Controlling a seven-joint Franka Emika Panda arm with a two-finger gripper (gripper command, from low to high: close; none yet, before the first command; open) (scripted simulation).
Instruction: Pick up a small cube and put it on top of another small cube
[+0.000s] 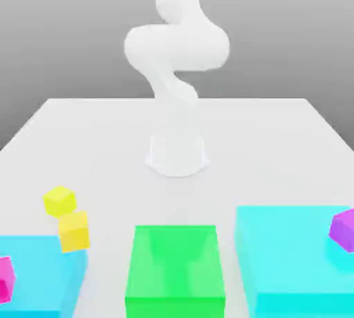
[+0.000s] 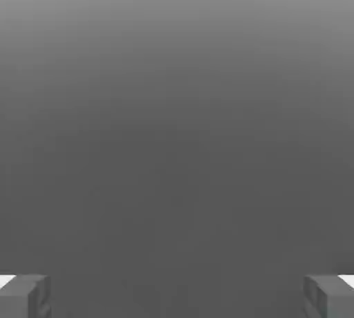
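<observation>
Small cube (image 1: 59, 201) on table (image 1: 276, 144), nothing betw. wide-open hand (image 2: 177, 296) fingers.

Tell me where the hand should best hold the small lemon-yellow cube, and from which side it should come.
Probably from above, closing on two opposite flat side faces of the small lemon-yellow cube. It rests on the table turned cornerwise, so the hand, now open, should rotate to match. The golden-yellow cube sits close beside it, leaving little room there.

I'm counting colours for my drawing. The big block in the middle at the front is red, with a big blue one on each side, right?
Almost. The middle block is green, not red; the exterior view shows it. The big blue blocks on each side are as you say.
</observation>
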